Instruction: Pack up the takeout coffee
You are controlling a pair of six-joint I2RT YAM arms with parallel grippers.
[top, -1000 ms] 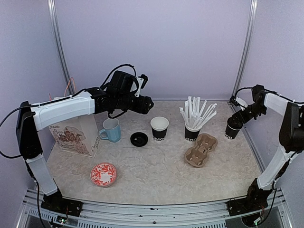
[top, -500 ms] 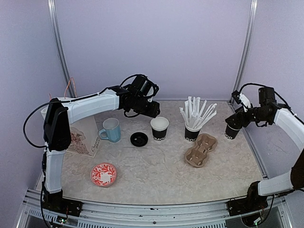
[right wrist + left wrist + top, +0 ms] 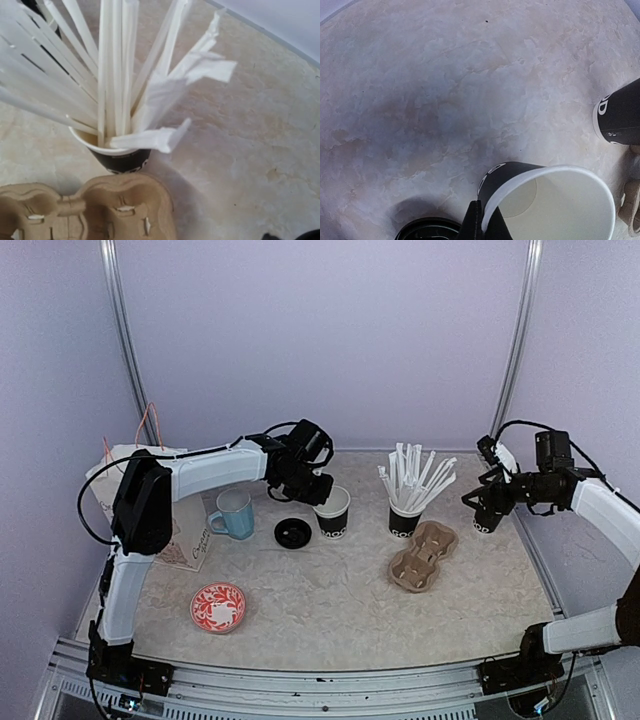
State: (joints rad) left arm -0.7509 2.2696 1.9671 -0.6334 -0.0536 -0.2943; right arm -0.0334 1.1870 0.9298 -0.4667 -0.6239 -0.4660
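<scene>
Black paper outside, white within: the cup (image 3: 334, 512) stands about mid-surface (image 3: 330, 620) with its lid (image 3: 293, 532) lying flat just to its left, near the mug (image 3: 233, 513). The left jaws are shut tight on the cup's rim. The wrist view shows one dark finger (image 3: 473, 225) pressed against the outside of the thin wall, while its partner shows inside the cup, against the wall's inner face. A rim pinch probably suits the job, since it leaves the cup's body free to drop into a well of the carrier (image 3: 423, 555), which waits to the right past the straw cup (image 3: 405, 520). It works only because the lid is off. Whether the base has left the surface I cannot tell. The left wrist view shows only an arc of the lid and cuts off most of the cup's lettering. The right jaws hang beside another black cup (image 3: 488, 516) at the far right. The top view is too small to show whether they gape or touch it, and that wrist's camera shows only straws, carrier and a dark sliver in its corner.
</scene>
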